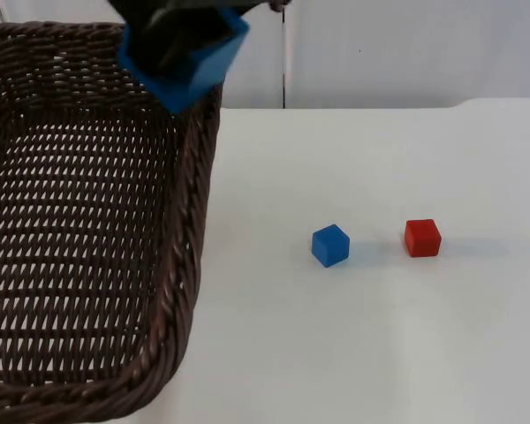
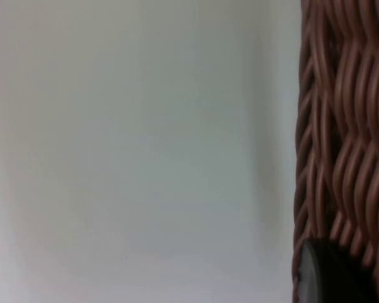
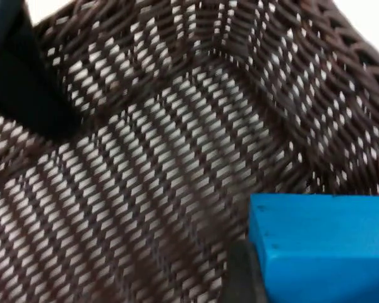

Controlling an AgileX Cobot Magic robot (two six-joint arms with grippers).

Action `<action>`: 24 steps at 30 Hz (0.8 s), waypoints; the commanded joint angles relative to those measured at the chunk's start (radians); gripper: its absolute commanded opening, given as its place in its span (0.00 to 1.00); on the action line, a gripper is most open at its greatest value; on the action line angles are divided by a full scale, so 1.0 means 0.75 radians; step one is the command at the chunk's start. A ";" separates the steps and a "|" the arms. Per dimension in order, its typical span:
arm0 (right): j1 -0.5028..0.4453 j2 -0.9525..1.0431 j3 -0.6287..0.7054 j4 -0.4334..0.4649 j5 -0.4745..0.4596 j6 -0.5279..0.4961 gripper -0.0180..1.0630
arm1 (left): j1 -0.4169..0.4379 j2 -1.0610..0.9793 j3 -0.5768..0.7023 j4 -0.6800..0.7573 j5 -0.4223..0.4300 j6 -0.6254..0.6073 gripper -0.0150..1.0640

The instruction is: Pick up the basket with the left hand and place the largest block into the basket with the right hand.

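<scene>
The right tool [image 1: 187,44], clenched on the large blue block [image 1: 194,66], hangs directly above the basket [image 1: 88,221], which the left tool [image 2: 331,274] grips by its wall.

From my station the right gripper [image 1: 184,40] reads as a matte black, blocky mass at the far side of the table in the top view, its edges soft and blurred, the surface dull rather than glossy. Through its own wrist camera I see one of its fingers [image 3: 22,76] as a broad black slab with a rounded corner and a flat, even finish. The other fingertip [image 3: 241,278] looks narrower and more charcoal than pure black, with a softly rounded end. On the left gripper's wrist camera, the fingertip [image 2: 331,274] is a black rounded stub. A paler grey face runs along one edge of it, slightly shiny.
</scene>
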 commanded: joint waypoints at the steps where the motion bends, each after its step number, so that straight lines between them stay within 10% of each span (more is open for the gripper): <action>1: 0.008 0.015 -0.022 0.026 -0.058 -0.006 0.02 | 0.002 -0.011 -0.010 -0.031 0.005 0.002 0.01; 24: 0.008 0.147 -0.022 0.158 -0.233 -0.110 0.10 | 0.002 -0.011 -0.010 -0.031 -0.016 0.002 0.01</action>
